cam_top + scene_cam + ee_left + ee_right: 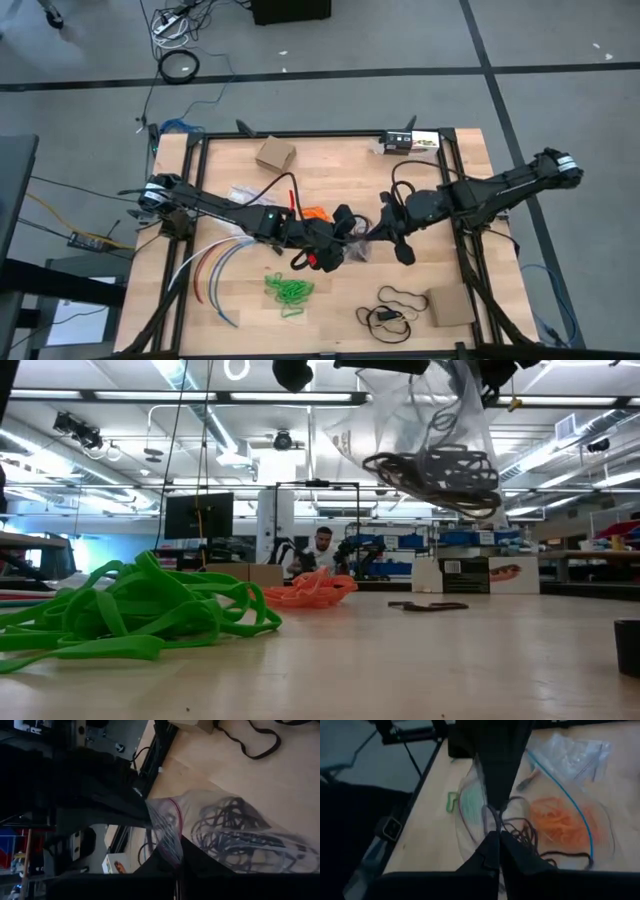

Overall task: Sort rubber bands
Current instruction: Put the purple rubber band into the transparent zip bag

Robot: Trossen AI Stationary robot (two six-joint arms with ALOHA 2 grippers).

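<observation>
A clear zip bag (440,420) hangs above the table's middle with a clump of dark rubber bands (440,470) inside. My left gripper (338,232) and my right gripper (378,232) meet there, the left shut on the bag's top, the right on dark bands at its mouth. A green heap (288,290) lies on the table nearer the front. An orange heap (315,213) lies just behind the grippers. More dark bands (395,305) lie loose at the front right. My left gripper pinches the bag's mouth edge at its pink zip strip (172,845) between its two fingers. The bag (240,835) hangs beyond them, clear of the table, the dark bands low in it. My right gripper pinches strands of the dark bands at the bag's mouth between its shut fingers (487,857), opposite the left gripper. The bag sags below, off the table, with dark bands (520,832) showing inside.
Long coloured cables (215,265) curve across the left of the table. Empty clear bags (245,195) lie behind them. A small cardboard box (275,153) stands at the back, and a flat cardboard piece (450,308) lies at the front right.
</observation>
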